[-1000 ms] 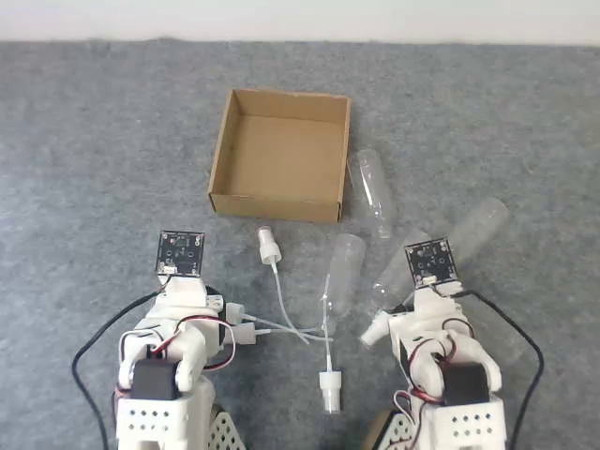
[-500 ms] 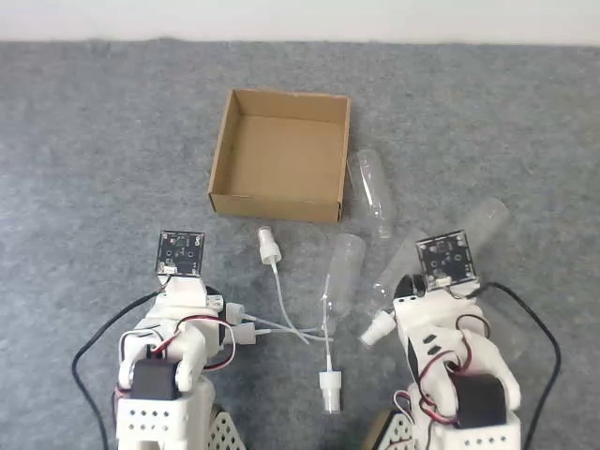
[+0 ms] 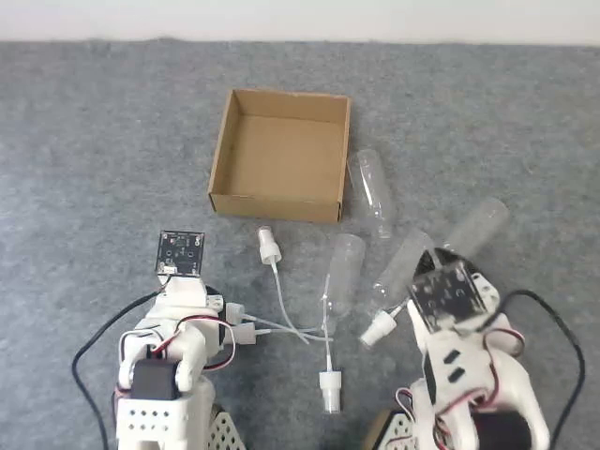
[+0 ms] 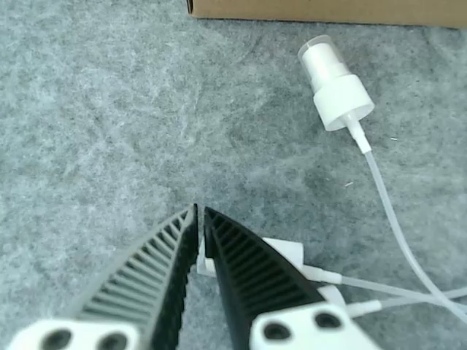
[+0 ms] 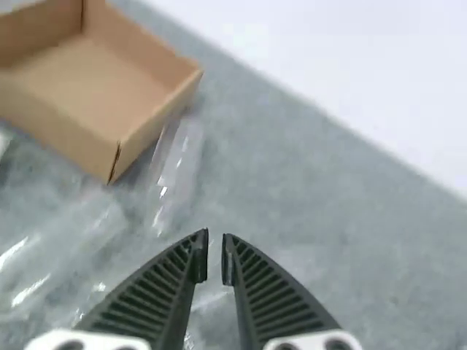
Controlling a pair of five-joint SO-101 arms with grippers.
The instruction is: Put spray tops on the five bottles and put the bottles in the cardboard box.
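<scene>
The right jaws, a narrow slit apart and holding nothing, hang above the surface [image 5: 314, 204]. A clear bottle [image 5: 171, 175] lies ahead of them beside the cardboard box [image 5: 73, 138], its long axis running away from the tips. The left jaws, closed and empty, sit just over 2 spray tops [image 4: 284, 251].
</scene>
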